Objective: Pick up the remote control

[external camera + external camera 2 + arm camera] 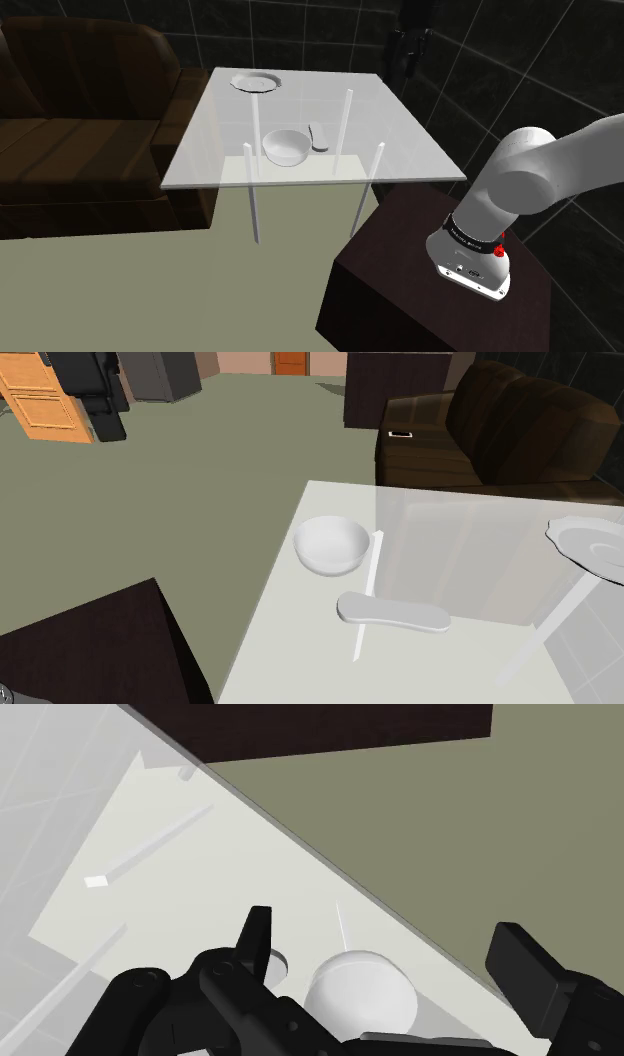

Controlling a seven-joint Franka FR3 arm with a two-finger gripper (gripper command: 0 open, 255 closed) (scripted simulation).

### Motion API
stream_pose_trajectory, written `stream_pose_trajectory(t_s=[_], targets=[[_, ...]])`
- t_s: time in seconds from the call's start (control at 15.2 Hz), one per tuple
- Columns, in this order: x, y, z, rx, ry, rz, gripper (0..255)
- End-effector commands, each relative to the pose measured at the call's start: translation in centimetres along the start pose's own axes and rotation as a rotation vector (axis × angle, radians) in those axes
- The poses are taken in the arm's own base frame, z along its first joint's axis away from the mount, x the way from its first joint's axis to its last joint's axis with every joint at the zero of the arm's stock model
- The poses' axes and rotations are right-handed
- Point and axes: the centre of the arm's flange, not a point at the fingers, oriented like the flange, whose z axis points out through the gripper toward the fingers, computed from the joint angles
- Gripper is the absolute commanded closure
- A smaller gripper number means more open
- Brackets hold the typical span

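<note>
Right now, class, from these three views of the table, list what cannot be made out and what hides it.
Remote control: drawn plain white, no buttons readable; in the wrist view one of the jaws covers most of it.
Plate: second exterior view, cut off by the right edge.
Bowl: wrist view, lower part hidden behind the jaws' black base.
Arm: shoulder view, cut off by the right edge.

Probably a home's living room; brown sofa (85,120), see-through table (410,150).
</note>
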Motion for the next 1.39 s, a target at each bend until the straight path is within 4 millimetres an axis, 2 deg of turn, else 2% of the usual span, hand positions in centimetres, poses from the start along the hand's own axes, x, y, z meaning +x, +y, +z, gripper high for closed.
stream_pose_trajectory(t_s=[0.0, 0.66, 1.32], targets=[[0.0, 0.0, 0.0, 0.000, 0.000, 0.000, 0], [9.8, 1.6, 8.5, -0.005, 0.010, 0.141, 0], [19.3, 4.6, 17.0, -0.010, 0.019, 0.282, 0]])
